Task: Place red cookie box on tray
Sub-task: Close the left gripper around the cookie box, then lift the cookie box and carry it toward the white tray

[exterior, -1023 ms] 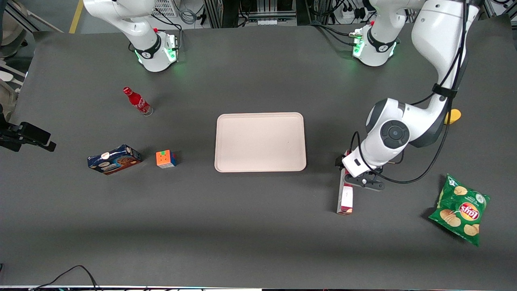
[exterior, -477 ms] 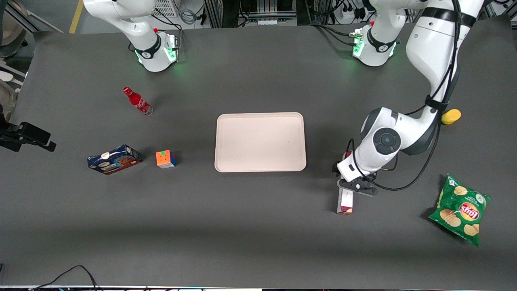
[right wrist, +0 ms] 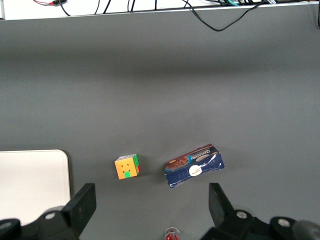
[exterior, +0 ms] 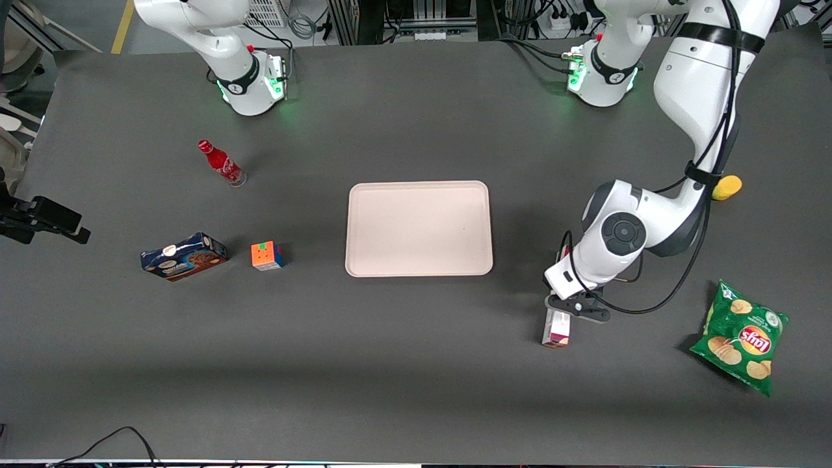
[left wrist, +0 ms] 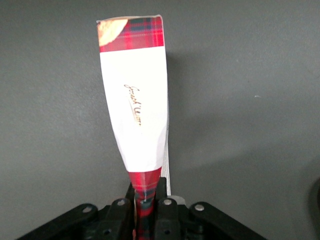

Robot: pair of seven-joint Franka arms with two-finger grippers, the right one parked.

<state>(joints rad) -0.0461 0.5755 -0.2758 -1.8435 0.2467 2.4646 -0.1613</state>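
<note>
Left arm bent low, hand clamped, pointing down

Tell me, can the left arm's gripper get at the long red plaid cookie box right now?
Apparently yes: the gripper sits over the long red plaid cookie box, its fingers shut on the middle, and nothing stands between them on the dark table.

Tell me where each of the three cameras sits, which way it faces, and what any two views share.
Front view: high above the table, facing both arms; the gripper is over the red cookie box, the tray mid-table.
Left wrist view: on the working wrist, looking along its fingers, shut on the red cookie box.
Right wrist view: on the parked wrist, looking down at the puzzle cube and blue cookie box; both also show in the front view.
</note>
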